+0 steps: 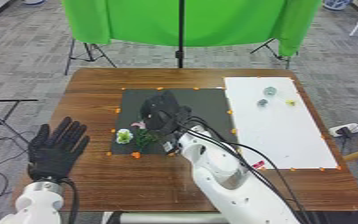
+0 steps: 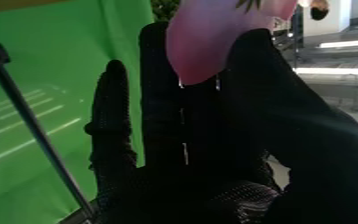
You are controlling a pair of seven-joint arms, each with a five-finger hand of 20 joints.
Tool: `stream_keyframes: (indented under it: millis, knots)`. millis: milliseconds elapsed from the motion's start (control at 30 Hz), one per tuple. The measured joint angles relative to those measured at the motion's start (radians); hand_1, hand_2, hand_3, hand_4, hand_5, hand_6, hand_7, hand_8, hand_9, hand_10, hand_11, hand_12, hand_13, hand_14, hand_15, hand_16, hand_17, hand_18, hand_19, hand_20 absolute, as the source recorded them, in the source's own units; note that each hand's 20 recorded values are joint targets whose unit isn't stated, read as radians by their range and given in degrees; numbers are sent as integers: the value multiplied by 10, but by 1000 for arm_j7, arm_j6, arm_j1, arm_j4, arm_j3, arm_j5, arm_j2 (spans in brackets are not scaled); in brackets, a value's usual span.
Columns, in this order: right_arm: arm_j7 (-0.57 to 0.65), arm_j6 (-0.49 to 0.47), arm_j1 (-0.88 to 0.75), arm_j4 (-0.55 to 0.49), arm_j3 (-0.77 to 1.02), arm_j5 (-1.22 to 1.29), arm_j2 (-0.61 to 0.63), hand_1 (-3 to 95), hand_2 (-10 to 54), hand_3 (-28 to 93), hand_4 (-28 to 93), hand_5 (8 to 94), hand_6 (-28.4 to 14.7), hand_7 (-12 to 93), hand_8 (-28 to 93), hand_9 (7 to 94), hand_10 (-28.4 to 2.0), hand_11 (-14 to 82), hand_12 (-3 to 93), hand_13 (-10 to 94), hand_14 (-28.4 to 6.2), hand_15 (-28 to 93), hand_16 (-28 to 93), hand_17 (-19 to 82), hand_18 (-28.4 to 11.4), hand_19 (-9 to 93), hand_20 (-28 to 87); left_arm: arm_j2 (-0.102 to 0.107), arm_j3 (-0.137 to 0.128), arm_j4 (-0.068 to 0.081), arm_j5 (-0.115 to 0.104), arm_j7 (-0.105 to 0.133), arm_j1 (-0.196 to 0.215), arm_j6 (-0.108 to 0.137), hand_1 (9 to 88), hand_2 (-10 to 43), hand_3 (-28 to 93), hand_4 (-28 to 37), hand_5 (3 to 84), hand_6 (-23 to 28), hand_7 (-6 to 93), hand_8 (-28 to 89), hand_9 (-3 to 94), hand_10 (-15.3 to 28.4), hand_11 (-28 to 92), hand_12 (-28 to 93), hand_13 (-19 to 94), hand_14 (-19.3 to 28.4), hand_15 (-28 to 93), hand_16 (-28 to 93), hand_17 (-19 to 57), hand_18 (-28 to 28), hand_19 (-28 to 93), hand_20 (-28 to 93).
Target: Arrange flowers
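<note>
A small pale-green thing (image 1: 270, 91), possibly a glass container, is standing or lying on the white board (image 1: 291, 135) at the brown table's right side, its contents staying too small to make out. Near it, a grey-green piece (image 1: 262, 103) and a yellow flower (image 1: 291, 102) are resting on the same board. On the dark mat (image 1: 138, 100), a white flower (image 1: 124, 136) is showing beside green sprigs (image 1: 144, 141); whether the 2 are sitting in a container is remaining unclear. The robot's right hand (image 1: 164, 111) is covering part of the mat, and black cables are crossing over its wrist. In the wrist view, the picture's edge is cutting off the pink flower (image 2: 202, 42), while shadow is obscuring the glove's palm. The right hand is grasping that flower, its petals lying between thumb and fingers and touching both at the tips. The left hand (image 1: 57, 150) is hovering released, fingers extended, above the table's left edge, well apart from the pink bloom.
</note>
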Motion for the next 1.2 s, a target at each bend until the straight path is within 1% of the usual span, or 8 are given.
stream_keyframes:
  millis: [133,200,400,600,767,967,1100,1200]
  knots:
    - [-1,4,-11,43,5,7,-7,526,-47,725,-283,722,47,250,-80,675,-73,157,149,564,-57,371,320,207,-176,704,376,0,7,7,-71,-5,-20,-11,257,148,740,-283,447,97,118,-102,395,150,198,111,319,134,264,-38,-60,132,316,118]
    - [0,11,-13,78,13,9,-11,528,-47,723,-283,720,46,251,-80,665,-70,154,148,558,-56,368,321,207,-176,703,375,0,9,11,-85,-6,-27,-16,257,147,740,-283,447,97,118,-101,396,150,198,112,319,134,262,-37,-60,132,315,119]
    - [8,18,-27,106,34,8,-11,508,-65,756,-283,706,47,241,-87,623,-69,125,133,527,-65,366,290,190,-173,688,365,0,10,12,-82,-7,-32,-20,256,148,740,-283,449,96,120,-101,398,149,198,113,321,134,261,-34,-59,132,314,121]
    - [32,-51,-61,24,56,64,13,480,-95,840,-282,665,55,199,-112,541,-102,99,133,473,-85,422,202,172,-176,690,362,0,5,11,-82,-4,-27,-20,255,143,744,-283,450,97,122,-102,401,148,203,113,325,134,269,-33,-59,133,314,122]
    - [82,-78,-82,-34,61,115,37,468,-95,862,-283,603,31,196,-155,504,-119,93,136,457,-95,418,197,169,-185,689,359,0,3,10,-85,2,-21,-24,263,95,753,-283,442,97,122,-102,398,147,206,114,323,133,270,-35,-59,133,315,122]
    - [113,-92,-105,-74,82,104,52,398,-95,866,-283,549,8,174,-146,478,-132,89,140,436,-113,410,192,164,-194,686,349,-1,4,11,-88,8,-17,-28,264,89,752,-283,443,96,126,-103,398,147,209,113,325,134,276,-36,-58,134,314,121]
    - [165,-76,-137,-133,148,137,66,419,-95,841,-283,548,-3,163,-138,485,-136,94,139,433,-124,413,186,179,-199,723,362,-1,4,11,-87,10,-17,-29,264,91,750,-283,444,95,129,-105,400,147,213,113,326,134,284,-39,-58,134,314,121]
    - [221,-3,-150,-142,215,136,86,428,-95,837,-283,544,-5,158,-134,481,-133,94,136,414,-128,375,168,177,-198,720,355,-1,4,11,-81,11,-17,-30,262,96,750,-283,445,95,130,-106,401,147,217,111,326,135,289,-43,-58,134,314,121]
